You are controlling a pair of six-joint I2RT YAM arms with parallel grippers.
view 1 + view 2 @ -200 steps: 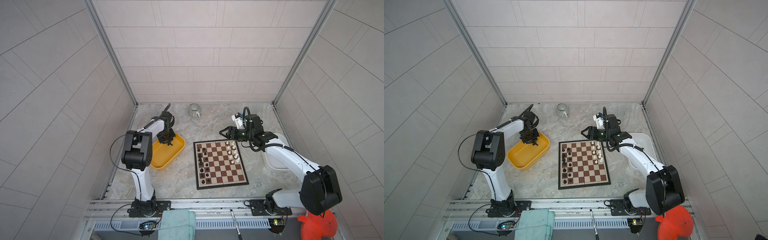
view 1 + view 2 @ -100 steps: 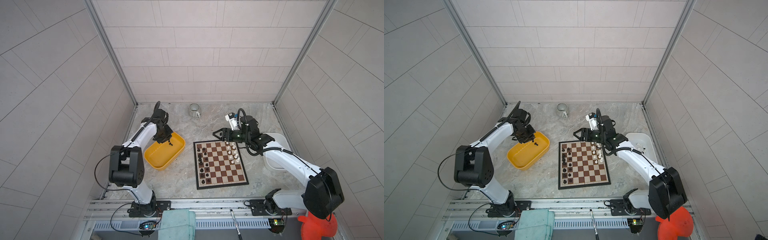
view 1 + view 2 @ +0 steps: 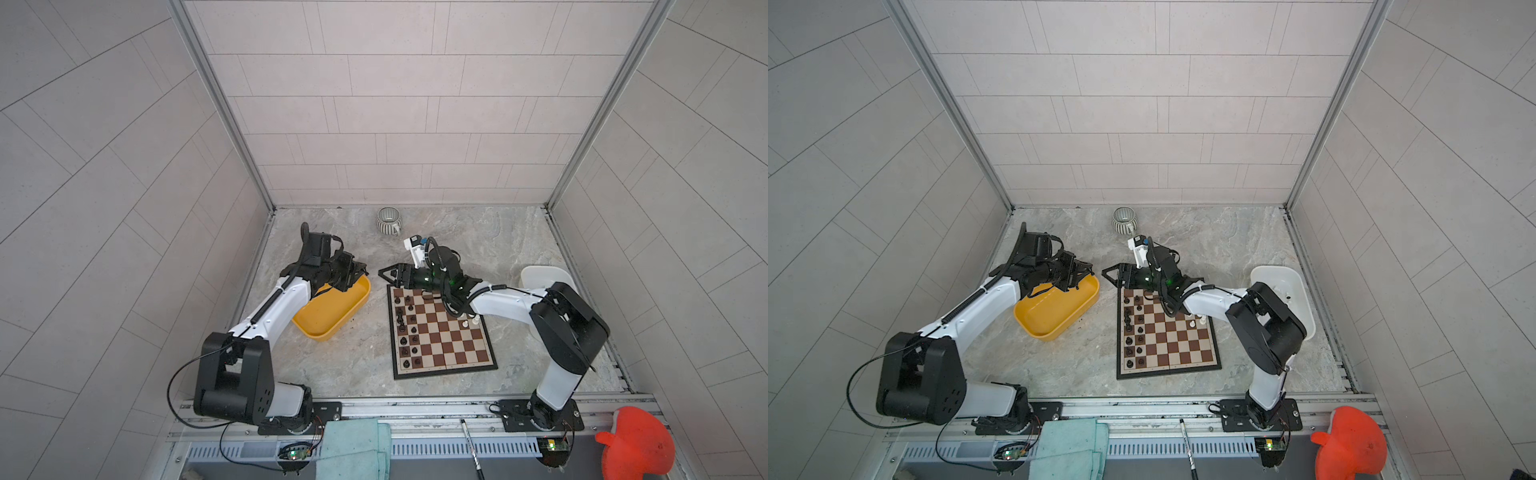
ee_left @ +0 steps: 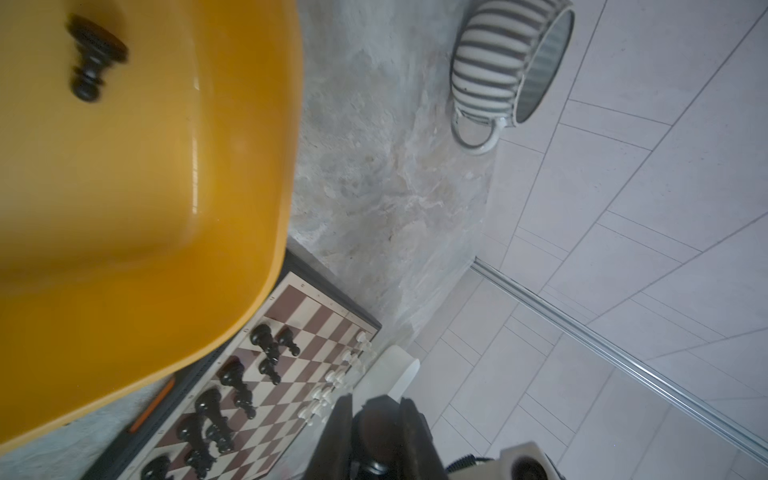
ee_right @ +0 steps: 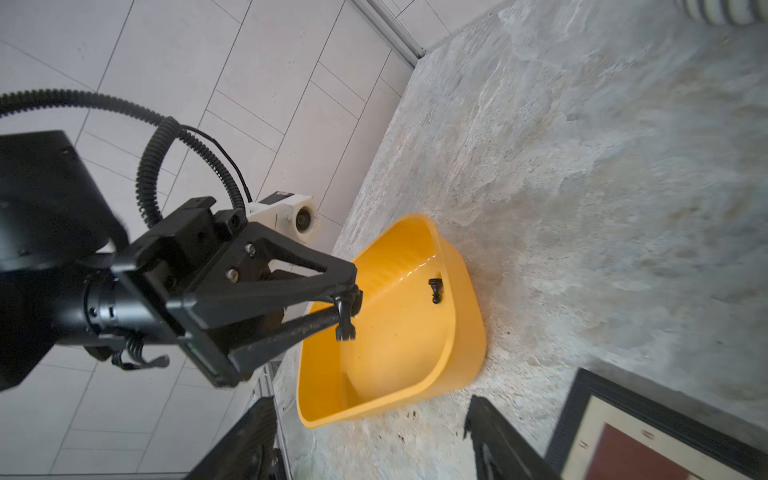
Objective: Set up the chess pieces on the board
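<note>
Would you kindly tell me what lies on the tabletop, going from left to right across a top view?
yellow tray → board → white tray. The striped cup is left out, since it overlaps the board's left edge in this order.

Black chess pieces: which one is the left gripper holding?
The held black piece, pinched in the left gripper above the yellow tray. A loose black piece lies inside that tray; the other black pieces stand on the board.

Marble bench (image 3: 498, 249) carries a yellow tray (image 3: 332, 316) left, white tray (image 3: 1283, 278) right, striped mug (image 3: 388, 221) near the back wall; teal cloth (image 3: 353, 449), pen (image 3: 469, 442), red object (image 3: 631, 449) along the front rail.
</note>
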